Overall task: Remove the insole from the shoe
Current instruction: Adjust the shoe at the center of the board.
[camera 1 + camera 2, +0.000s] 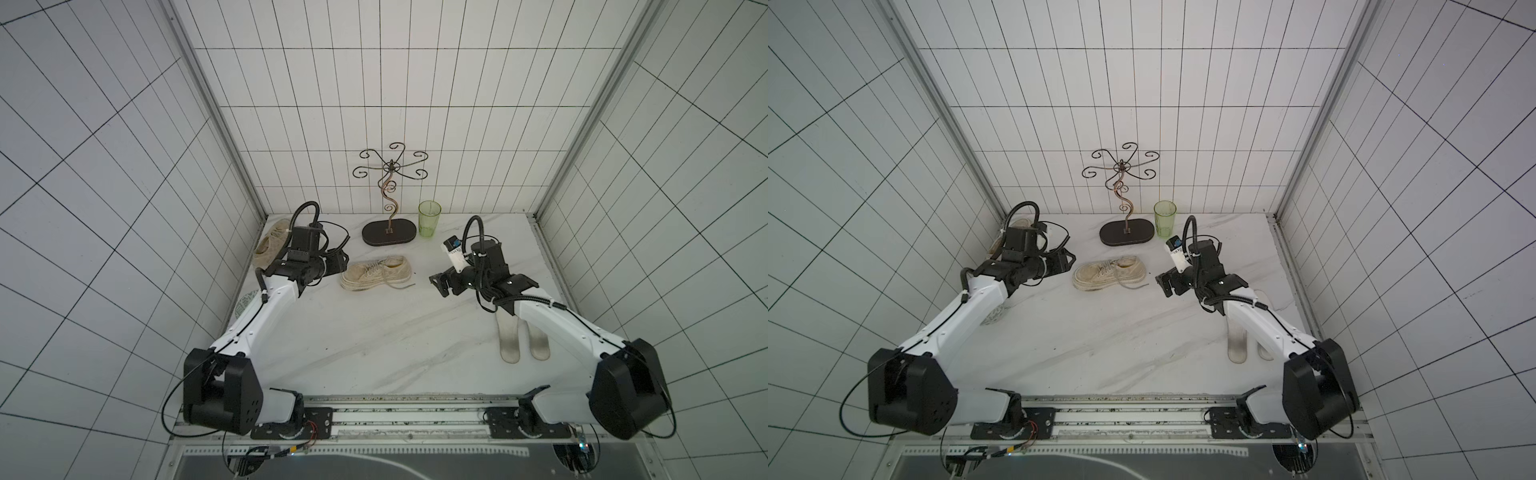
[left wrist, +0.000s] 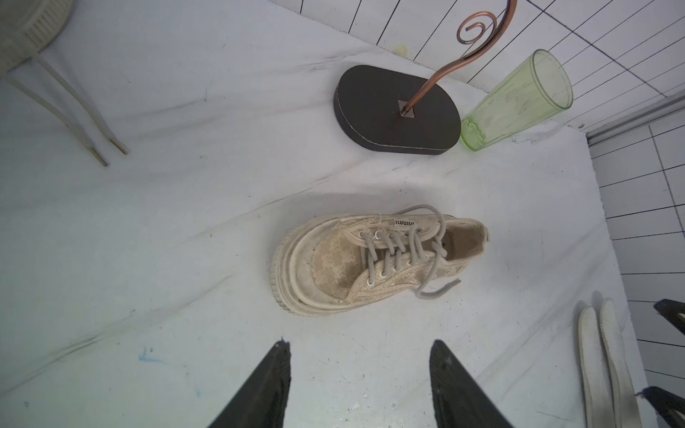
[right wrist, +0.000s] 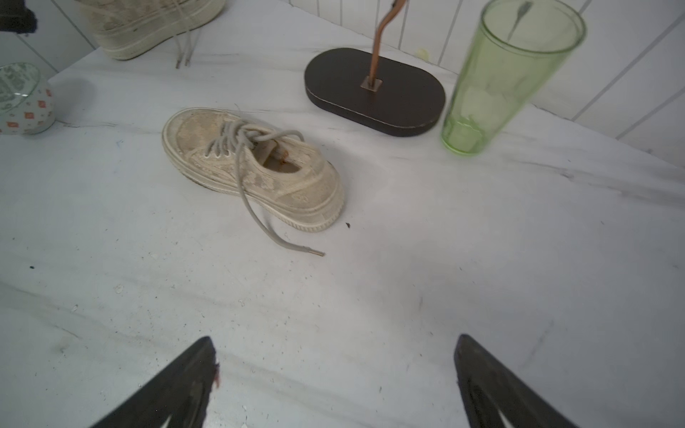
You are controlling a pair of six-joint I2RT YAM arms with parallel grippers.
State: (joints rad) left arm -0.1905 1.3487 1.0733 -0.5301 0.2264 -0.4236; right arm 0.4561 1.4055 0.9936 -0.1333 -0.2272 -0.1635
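Observation:
A worn beige lace-up shoe (image 1: pixel 376 272) (image 1: pixel 1108 272) stands on its sole mid-table, toe to the left, one lace trailing toward the front. Its opening (image 3: pixel 281 165) shows a tan inside; I cannot tell whether an insole lies in it. Two pale insoles (image 1: pixel 509 340) (image 2: pixel 600 363) lie flat side by side at the front right, partly under the right arm. My left gripper (image 1: pixel 340 262) (image 2: pixel 359 344) is open and empty, just left of the toe. My right gripper (image 1: pixel 438 284) (image 3: pixel 335 341) is open wide and empty, right of the heel.
A curled metal stand on a dark oval base (image 1: pixel 388 235) and a green tumbler (image 1: pixel 429 219) stand behind the shoe. A second beige shoe (image 1: pixel 270 243) leans at the far left wall. A patterned bowl (image 3: pixel 22 100) sits under the left arm.

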